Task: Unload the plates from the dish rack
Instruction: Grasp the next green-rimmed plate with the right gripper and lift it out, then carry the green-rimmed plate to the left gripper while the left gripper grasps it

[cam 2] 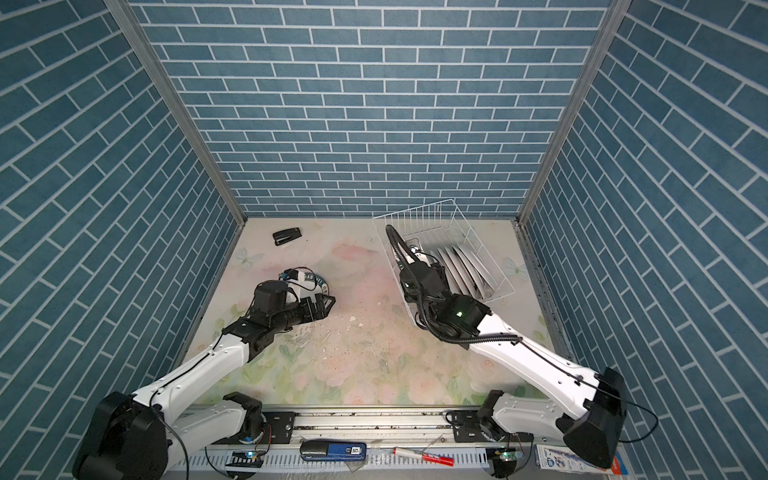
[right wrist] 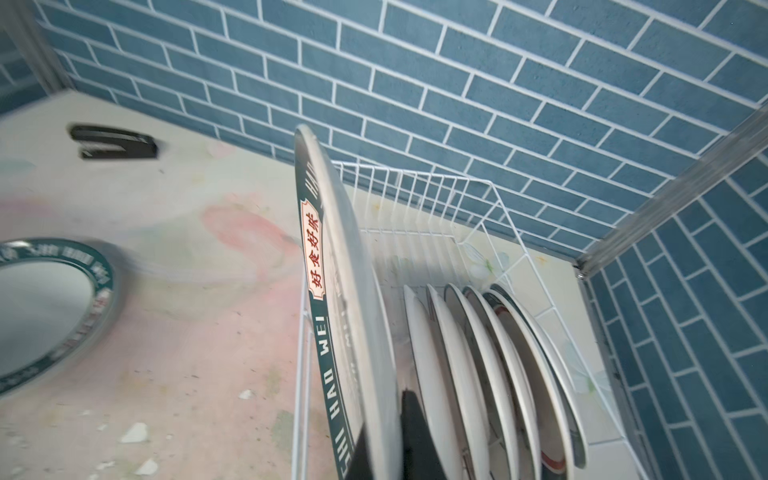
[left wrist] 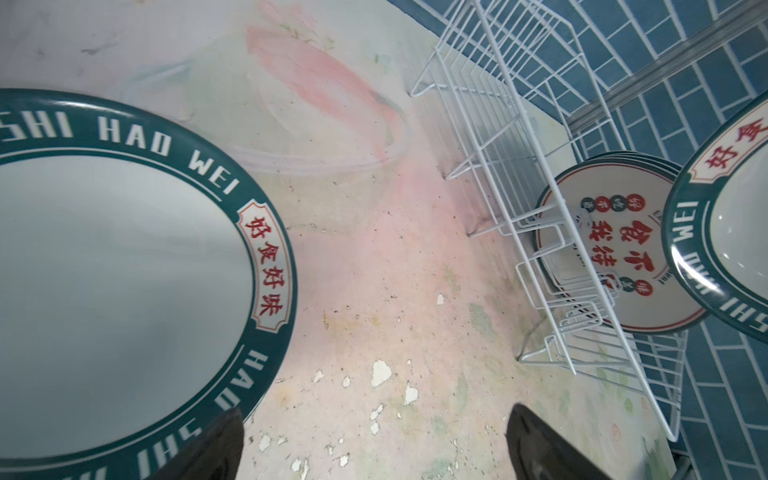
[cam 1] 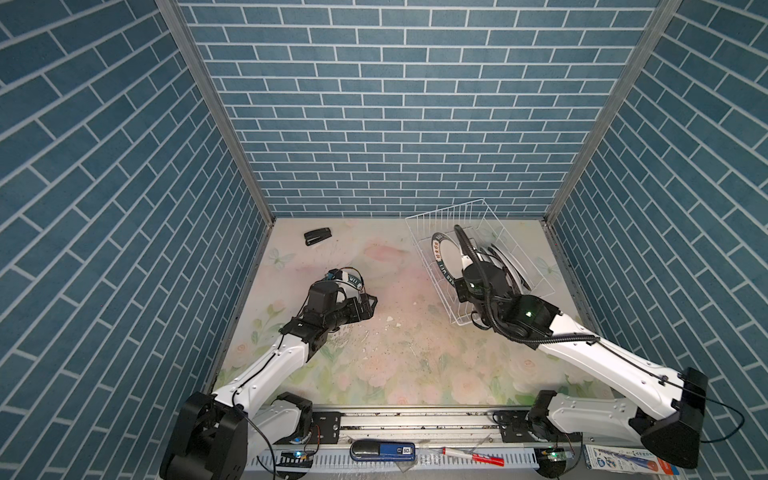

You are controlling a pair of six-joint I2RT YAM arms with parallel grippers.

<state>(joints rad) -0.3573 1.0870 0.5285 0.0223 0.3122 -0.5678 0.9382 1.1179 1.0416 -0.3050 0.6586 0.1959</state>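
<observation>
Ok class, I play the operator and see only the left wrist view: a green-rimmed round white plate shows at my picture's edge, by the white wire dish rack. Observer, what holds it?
Observer: The right gripper is shut on that green-rimmed round white plate, holding it on edge.
Operator: What is left in the white wire dish rack?
Observer: About five white plates stand on edge in a row.
Operator: Anything else on the table?
Observer: A black stapler lies near the far left corner.

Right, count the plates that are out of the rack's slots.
2: a flat plate lies on the table by the open left fingers; an upright plate is pinched in the right fingers over the dish rack. Others could hide beneath the flat plate.
</observation>
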